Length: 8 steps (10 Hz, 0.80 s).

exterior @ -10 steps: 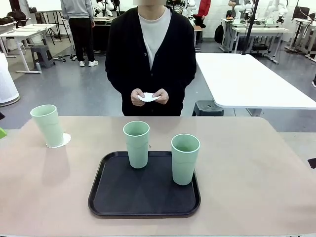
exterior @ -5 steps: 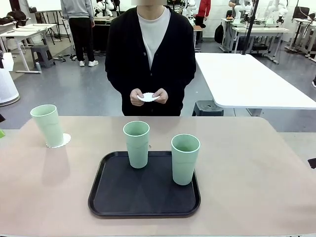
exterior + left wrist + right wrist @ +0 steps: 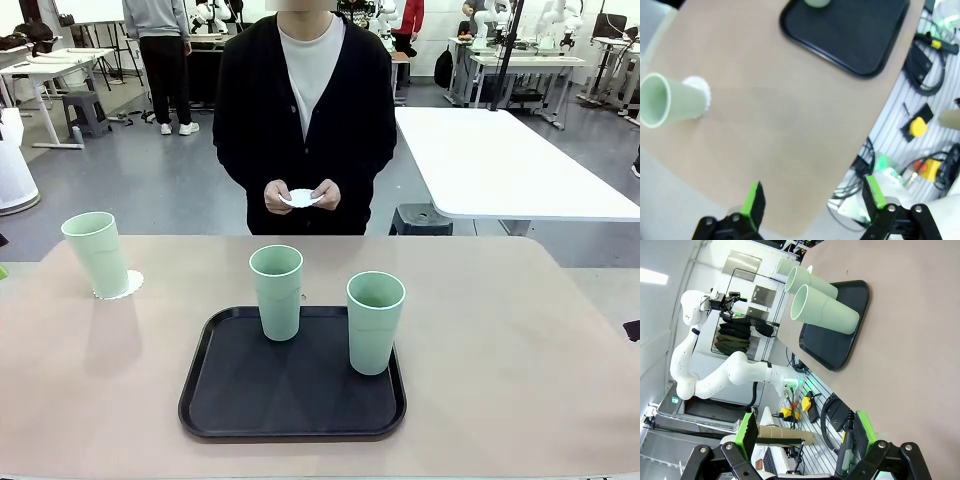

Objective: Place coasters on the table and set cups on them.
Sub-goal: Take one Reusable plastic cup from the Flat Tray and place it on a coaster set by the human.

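Item one, done: a tall mint-green plastic tumbler [image 3: 96, 252] on a scalloped white paper coaster [image 3: 130, 284], tan tabletop [image 3: 500, 340], well ahead of our left gripper [image 3: 813, 192], fingers apart, empty. Pending, we judge: a second tumbler [image 3: 277, 292] and third tumbler [image 3: 375, 322] on the flat black tray [image 3: 230, 400], ahead of our right gripper [image 3: 805, 422], likewise spread; another coaster [image 3: 300, 197] pinched between the person's hands [image 3: 279, 198].

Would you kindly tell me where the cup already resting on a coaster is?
In the front view, that cup stands upright on its coaster near the far left corner of the table, well left of the black tray.
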### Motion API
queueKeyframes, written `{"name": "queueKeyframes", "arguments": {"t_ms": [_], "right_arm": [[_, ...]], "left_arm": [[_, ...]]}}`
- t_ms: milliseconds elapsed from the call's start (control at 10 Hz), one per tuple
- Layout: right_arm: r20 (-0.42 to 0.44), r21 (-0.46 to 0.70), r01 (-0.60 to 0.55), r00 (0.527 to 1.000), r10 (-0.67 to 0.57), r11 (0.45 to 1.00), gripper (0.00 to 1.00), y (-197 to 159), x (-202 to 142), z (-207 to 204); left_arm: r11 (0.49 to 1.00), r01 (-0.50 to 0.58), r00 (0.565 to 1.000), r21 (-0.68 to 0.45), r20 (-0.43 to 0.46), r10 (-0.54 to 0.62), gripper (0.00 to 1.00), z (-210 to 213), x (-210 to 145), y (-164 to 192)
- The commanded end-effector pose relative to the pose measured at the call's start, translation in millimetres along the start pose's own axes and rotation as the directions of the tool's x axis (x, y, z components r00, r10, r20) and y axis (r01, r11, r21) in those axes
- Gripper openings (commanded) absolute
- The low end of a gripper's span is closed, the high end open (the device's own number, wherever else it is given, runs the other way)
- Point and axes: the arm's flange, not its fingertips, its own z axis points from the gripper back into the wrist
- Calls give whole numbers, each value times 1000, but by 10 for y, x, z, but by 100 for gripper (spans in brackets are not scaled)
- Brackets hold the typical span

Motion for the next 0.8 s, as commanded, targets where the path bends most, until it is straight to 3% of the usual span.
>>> {"name": "queueKeyframes", "arguments": {"t_ms": [0,200,300,400,500,600,700], "right_arm": [[8,6,-15,1000,15,1000,100,-5,4,11],[8,6,-15,1000,15,1000,100,-5,4,11],[8,6,-15,1000,15,1000,100,-5,4,11],[8,6,-15,1000,15,1000,100,-5,4,11],[8,6,-15,1000,15,1000,100,-5,4,11],[8,6,-15,1000,15,1000,100,-5,4,11],[8,6,-15,1000,15,1000,100,-5,4,11]], "left_arm": [[999,-23,1000,27,-6,23,100,-34,-3,-24],[1000,1,1000,0,1,-1,100,-5,1,-3],[963,-250,959,-103,112,261,100,113,-58,179],[893,-386,892,-233,152,426,100,225,-189,357],[823,-431,844,-371,158,513,100,371,-342,527],[756,-468,782,-458,185,595,100,459,-532,775],[720,-479,750,-503,193,633,100,477,-781,938]]}}
